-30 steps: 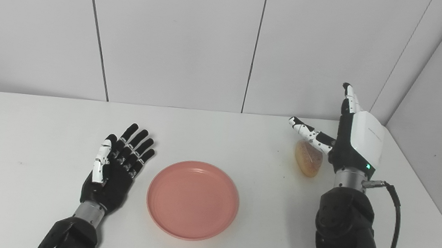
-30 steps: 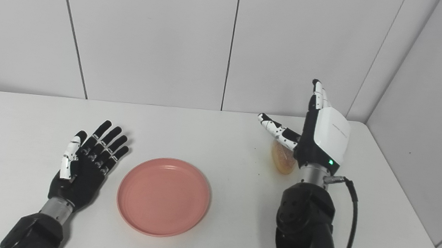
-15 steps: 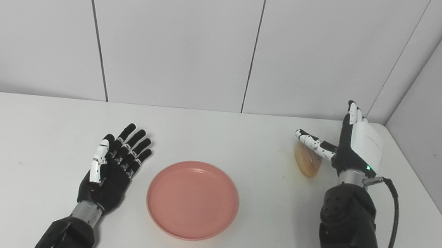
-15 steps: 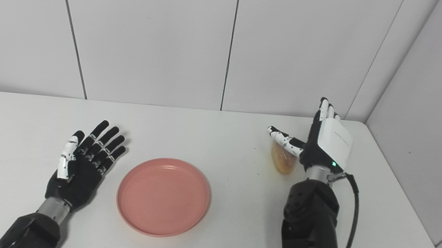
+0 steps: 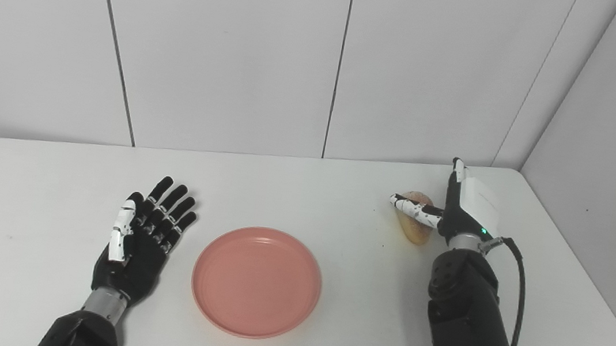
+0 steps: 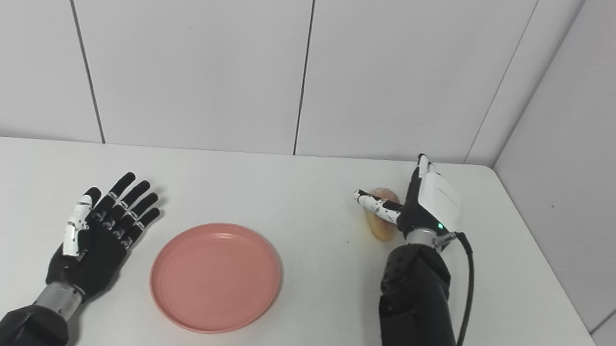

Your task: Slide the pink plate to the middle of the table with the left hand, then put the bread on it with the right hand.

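The pink plate (image 5: 257,281) lies flat near the middle of the white table (image 5: 305,196). My left hand (image 5: 141,240) rests open and palm up just left of the plate, not touching it. The bread (image 5: 416,225), a small tan roll, lies at the back right. My right hand (image 5: 466,208) is low over the bread, open, with its thumb (image 5: 413,208) stretched across the roll's top and the fingers behind it. I cannot tell whether the hand touches the bread. It also shows in the right eye view (image 6: 432,202).
White wall panels stand behind the table and along its right side. The table's right edge (image 5: 589,298) runs close to my right arm (image 5: 465,324). A black cable (image 5: 514,301) loops off the right wrist.
My right hand has come down from an upright raised pose onto the bread. My left hand has drawn back slightly from the plate. The camera has shifted a little.
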Action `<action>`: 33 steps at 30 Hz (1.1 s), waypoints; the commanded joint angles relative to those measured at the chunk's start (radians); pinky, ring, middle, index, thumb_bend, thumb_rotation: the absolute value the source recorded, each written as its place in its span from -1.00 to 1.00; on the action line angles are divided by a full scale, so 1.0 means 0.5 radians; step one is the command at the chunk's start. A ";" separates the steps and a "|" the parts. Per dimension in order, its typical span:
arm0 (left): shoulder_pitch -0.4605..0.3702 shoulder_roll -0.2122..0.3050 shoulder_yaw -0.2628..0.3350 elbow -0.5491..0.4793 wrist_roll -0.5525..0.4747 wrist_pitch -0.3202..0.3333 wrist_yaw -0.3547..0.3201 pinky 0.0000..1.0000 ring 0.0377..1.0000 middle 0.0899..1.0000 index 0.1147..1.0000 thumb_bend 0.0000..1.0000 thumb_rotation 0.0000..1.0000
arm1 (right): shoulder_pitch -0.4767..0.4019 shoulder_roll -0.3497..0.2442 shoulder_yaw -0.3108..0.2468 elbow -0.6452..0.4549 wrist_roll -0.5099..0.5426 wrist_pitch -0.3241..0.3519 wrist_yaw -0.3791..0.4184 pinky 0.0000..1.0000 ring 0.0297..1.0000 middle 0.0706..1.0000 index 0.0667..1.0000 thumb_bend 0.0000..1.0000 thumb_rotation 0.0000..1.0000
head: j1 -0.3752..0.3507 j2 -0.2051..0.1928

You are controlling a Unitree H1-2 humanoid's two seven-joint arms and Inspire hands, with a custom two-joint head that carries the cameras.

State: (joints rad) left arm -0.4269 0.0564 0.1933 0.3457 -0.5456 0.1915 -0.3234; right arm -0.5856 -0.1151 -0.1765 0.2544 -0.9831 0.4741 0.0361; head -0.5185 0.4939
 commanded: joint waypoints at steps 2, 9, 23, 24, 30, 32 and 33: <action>0.072 0.017 0.003 0.071 0.050 0.066 0.069 0.90 0.82 0.81 0.80 -0.44 1.00 | -0.143 -0.055 -0.014 0.018 -0.017 -0.009 -0.015 0.99 0.96 0.96 0.97 0.79 0.21 | 0.008 0.003; 0.075 0.016 0.005 0.065 0.045 0.071 0.070 0.88 0.81 0.82 0.81 -0.43 1.00 | -0.191 -0.051 -0.044 0.159 -0.014 -0.009 -0.014 1.00 0.99 0.99 0.99 0.83 0.24 | 0.006 0.011; 0.077 0.017 0.009 0.044 0.047 0.088 0.085 0.88 0.81 0.81 0.80 -0.43 1.00 | -0.272 -0.066 -0.003 0.344 0.038 -0.009 -0.111 0.90 0.89 0.89 0.87 0.83 0.15 | 0.005 0.022; 0.077 0.017 0.008 0.043 0.049 0.087 0.088 0.87 0.80 0.80 0.79 -0.43 1.00 | -0.275 -0.067 -0.002 0.350 0.041 -0.009 -0.112 0.90 0.89 0.89 0.87 0.83 0.15 | 0.005 0.022; 0.081 0.012 0.003 0.026 0.059 0.096 0.120 0.85 0.78 0.78 0.77 -0.42 1.00 | -0.304 -0.095 0.051 0.432 0.078 -0.009 -0.127 0.81 0.81 0.80 0.76 0.80 0.11 | 0.017 0.029; 0.083 0.011 0.004 0.020 0.054 0.100 0.122 0.85 0.78 0.78 0.77 -0.42 1.00 | -0.309 -0.107 0.075 0.453 0.121 -0.009 -0.155 0.79 0.79 0.77 0.73 0.79 0.09 | 0.017 0.030; 0.084 0.011 0.003 0.019 0.051 0.100 0.119 0.85 0.79 0.78 0.78 -0.42 1.00 | -0.309 -0.112 0.084 0.458 0.142 -0.009 -0.170 0.76 0.76 0.74 0.69 0.79 0.06 | 0.017 0.030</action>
State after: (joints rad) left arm -0.4225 0.0565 0.1934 0.3296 -0.5456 0.1918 -0.3060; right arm -0.6871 -0.1443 -0.1414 0.4972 -0.9197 0.4741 -0.0134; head -0.5108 0.5077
